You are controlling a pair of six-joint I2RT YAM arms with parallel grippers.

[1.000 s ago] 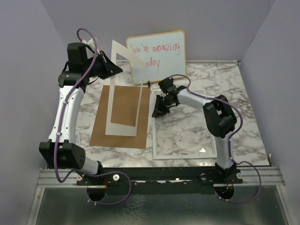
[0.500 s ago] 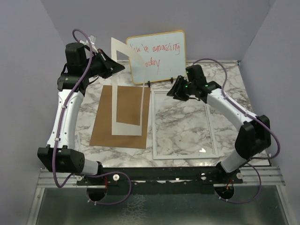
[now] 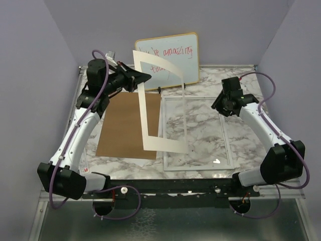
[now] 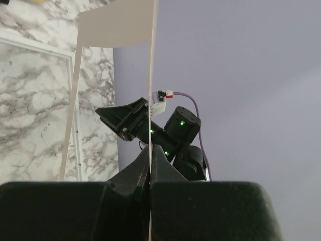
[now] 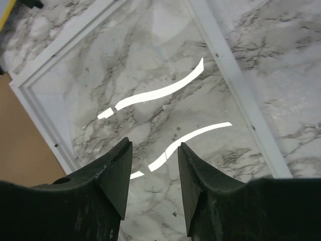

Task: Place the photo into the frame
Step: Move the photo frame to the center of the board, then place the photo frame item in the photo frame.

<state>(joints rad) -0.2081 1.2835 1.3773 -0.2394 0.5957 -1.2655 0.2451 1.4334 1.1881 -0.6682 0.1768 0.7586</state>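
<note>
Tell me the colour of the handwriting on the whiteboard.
Red handwriting on the whiteboard; it shows best in the top external view.

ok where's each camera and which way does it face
top external: above and behind the bases, looking down on the table; both arms show
left wrist: on the left arm, facing along the held mat to the right gripper; own shut fingers show
right wrist: above the frame, looking down at it; own open fingers show
shared: all three show the frame

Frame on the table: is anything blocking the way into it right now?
Yes. The white mat, pinched by the left tool, hangs over the frame's left half. The right tool hovers open above its far end. No photo is visible.
</note>
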